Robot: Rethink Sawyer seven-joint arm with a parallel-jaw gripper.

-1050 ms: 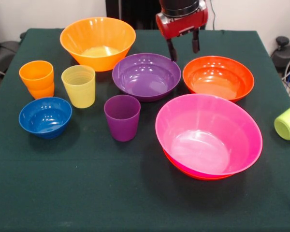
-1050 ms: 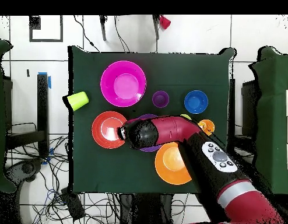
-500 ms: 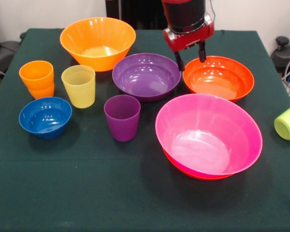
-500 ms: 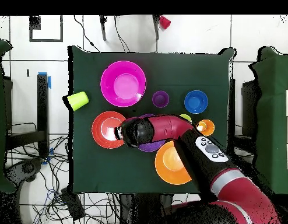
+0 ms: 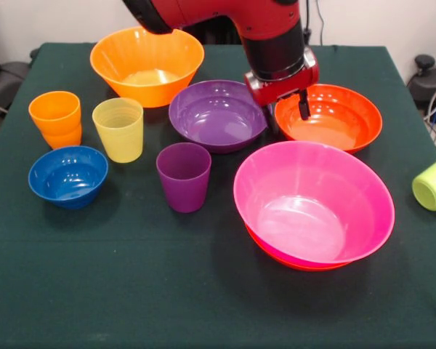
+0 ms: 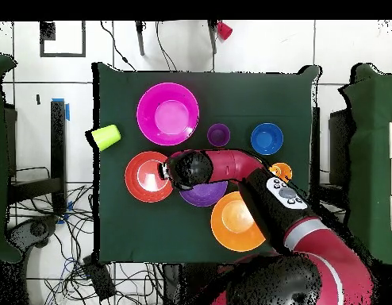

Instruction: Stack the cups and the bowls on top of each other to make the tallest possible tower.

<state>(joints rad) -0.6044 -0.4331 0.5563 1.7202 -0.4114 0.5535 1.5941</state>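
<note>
Pincer (image 5: 288, 114) hangs low at the near-left rim of the lone red-orange bowl (image 5: 328, 116), fingers apart, nothing held; one finger sits inside the rim, the other outside, in the gap beside the purple bowl (image 5: 219, 113). It looks set for a rim grasp.

Tower barely begun: pink bowl (image 5: 314, 201) sits nested in a second red-orange bowl (image 5: 272, 251) at the front of the tabletop (image 5: 131, 291). Everything else stands loose: big orange bowl (image 5: 147, 62) at the back, blue bowl (image 5: 67, 174), orange cup (image 5: 56, 118), yellow cup (image 5: 119, 129), purple cup (image 5: 184, 176). Lime green cup (image 5: 434, 182) lies on its side at the tabletop's edge.

Risks, as judged:
- Glossy, thin rim; a one-sided pinch may slip or let the bowl tilt and swing on lifting.
- Outer finger is close to the purple bowl and could nudge it.
- Green cup could roll off if jolted.
</note>
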